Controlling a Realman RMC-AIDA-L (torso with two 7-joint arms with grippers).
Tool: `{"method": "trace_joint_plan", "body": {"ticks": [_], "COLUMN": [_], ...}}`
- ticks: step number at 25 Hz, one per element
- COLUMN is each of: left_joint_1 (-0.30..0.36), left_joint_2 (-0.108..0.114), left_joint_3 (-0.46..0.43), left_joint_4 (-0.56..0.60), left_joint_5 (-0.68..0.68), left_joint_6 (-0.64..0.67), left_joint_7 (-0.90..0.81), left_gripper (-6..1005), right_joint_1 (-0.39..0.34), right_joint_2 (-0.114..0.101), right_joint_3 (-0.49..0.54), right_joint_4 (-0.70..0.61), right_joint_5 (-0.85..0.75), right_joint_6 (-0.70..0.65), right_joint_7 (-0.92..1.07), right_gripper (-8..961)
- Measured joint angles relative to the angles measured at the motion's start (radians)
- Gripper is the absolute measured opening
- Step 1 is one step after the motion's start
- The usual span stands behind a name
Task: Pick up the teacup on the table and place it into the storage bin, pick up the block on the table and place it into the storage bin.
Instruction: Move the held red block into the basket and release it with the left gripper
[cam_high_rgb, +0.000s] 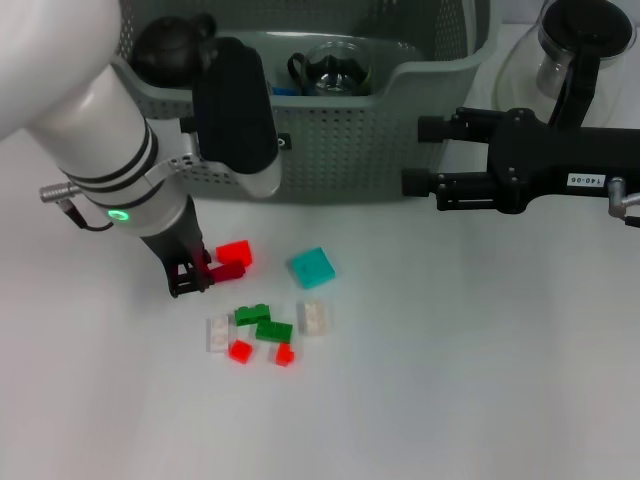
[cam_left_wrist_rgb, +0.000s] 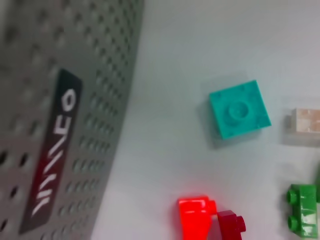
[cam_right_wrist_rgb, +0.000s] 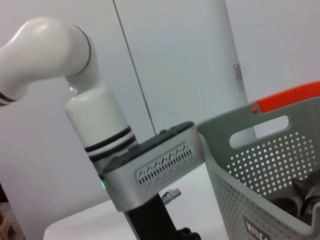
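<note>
A: Where is the left pincer?

B: Down on the white desk, its dark fingers closed around a small dark red plastic block, just beside a bright red block.

A: And the right pincer?

B: Hanging idle beside the large grey-green perforated plastic storage bin, fingers parted and empty.

A: Progress?

B: Dark teaware already lies inside the bin, so the teacup seems done. The block must still be lifted and carried in.
</note>
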Motion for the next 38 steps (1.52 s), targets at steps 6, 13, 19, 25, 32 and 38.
{"method": "trace_joint_plan", "body": {"ticks": [6, 13, 19, 25, 32, 38], "left_joint_1": [0.005, -0.024, -0.073, -0.06, -0.073, -0.098], "left_joint_2": [0.003, 0.004, 0.056, 0.217, 0.298, 0.282], "left_joint_3": [-0.065, -0.404, -0.733, -0.787, -0.874, -0.968], "left_joint_4": [0.065, 0.102, -0.031, -0.321, -0.553, -0.553], "left_joint_5": [-0.005, -0.189, -0.426, -0.823, -1.175, -1.247], "left_joint_6": [0.088, 0.31, 0.478, 0.51, 0.506, 0.403], "left_joint_7": [0.021, 0.198, 0.341, 0.372, 0.356, 0.245], "left_gripper": [184, 185, 184, 185, 184, 185], "right_joint_1": [0.001, 0.002, 0.007, 0.005, 0.0, -0.001], "right_joint_2": [-0.001, -0.003, -0.003, -0.003, -0.003, -0.003], "right_joint_3": [0.0, 0.002, 0.002, 0.002, 0.002, 0.002], "right_joint_4": [0.0, 0.0, 0.0, 0.001, 0.002, -0.001], "right_joint_5": [0.0, 0.0, 0.0, 0.0, 0.0, -0.002], "right_joint_6": [-0.002, -0.004, -0.006, -0.007, -0.007, -0.007], "right_joint_7": [0.002, 0.003, 0.003, 0.003, -0.003, 0.002], "right_gripper": [851, 850, 850, 851, 850, 850]}}
